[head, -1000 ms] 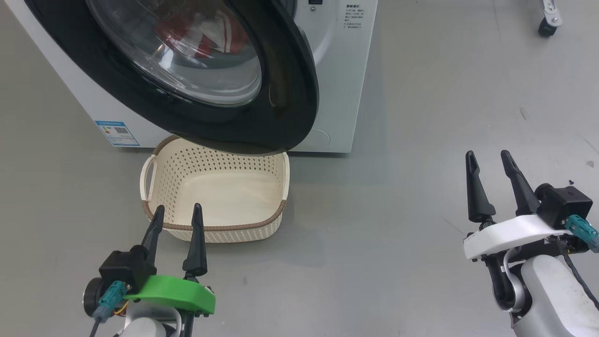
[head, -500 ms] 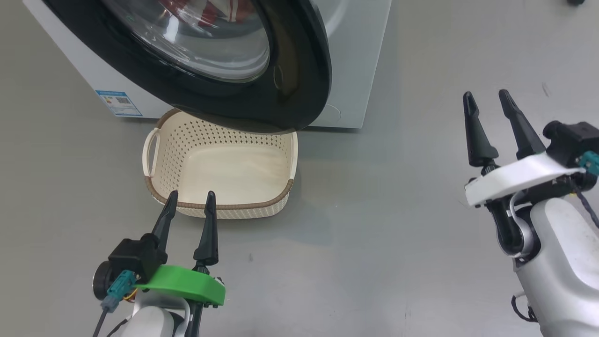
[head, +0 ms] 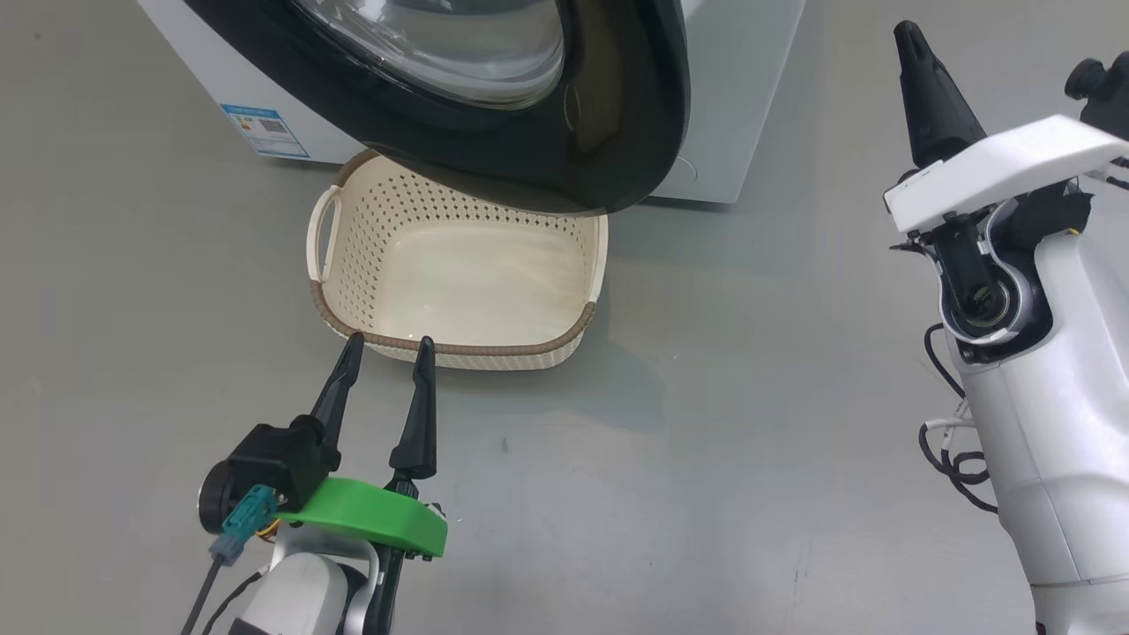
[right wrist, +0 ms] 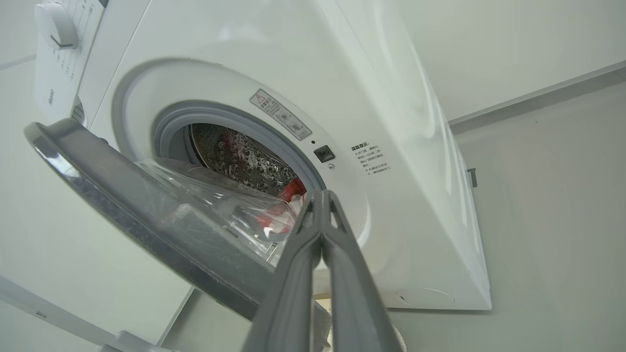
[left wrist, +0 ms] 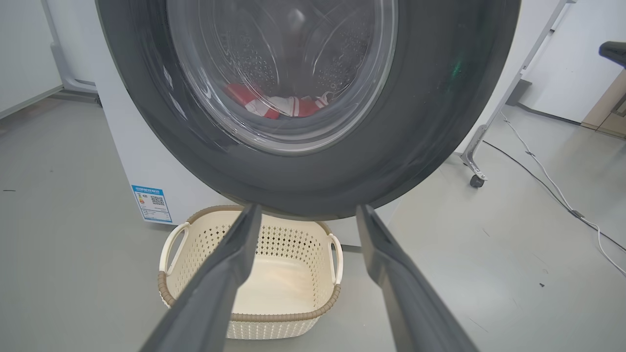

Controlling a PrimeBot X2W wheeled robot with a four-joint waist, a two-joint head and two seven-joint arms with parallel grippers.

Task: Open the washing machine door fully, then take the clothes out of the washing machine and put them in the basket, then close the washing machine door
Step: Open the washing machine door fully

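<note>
Head view, reading outward from the basket point(head: 494, 349): beyond its far left corner, a small blue label point(head: 265, 130) sits low on the white washing machine point(head: 732, 88). The machine stands just behind the basket on the grey floor point(head: 750, 423). At the basket's near side, towards its left, the left gripper point(head: 391, 338) points at the brown rim. Its two dark fingers are parted with nothing between them. The tips appear level with the rim, but whether they touch it cannot be judged. The basket's bare cream bottom shows.

Over the basket's far end hangs the washing machine door point(head: 547, 150), glossy black and swung partway out from the machine. Left wrist view looks between the spread fingers and over the basket at the door's glass bowl. Through the glass, the clothes point(left wrist: 266, 105) lie red and white low in the steel drum, above and behind the basket.

Well to the right of the basket is the right gripper point(head: 906, 33). Right wrist view shows its fingers pressed together at the tips, gripping nothing. They are aimed at the gap between the door and the grey-gasketed opening, where red cloth shows inside the drum.
</note>
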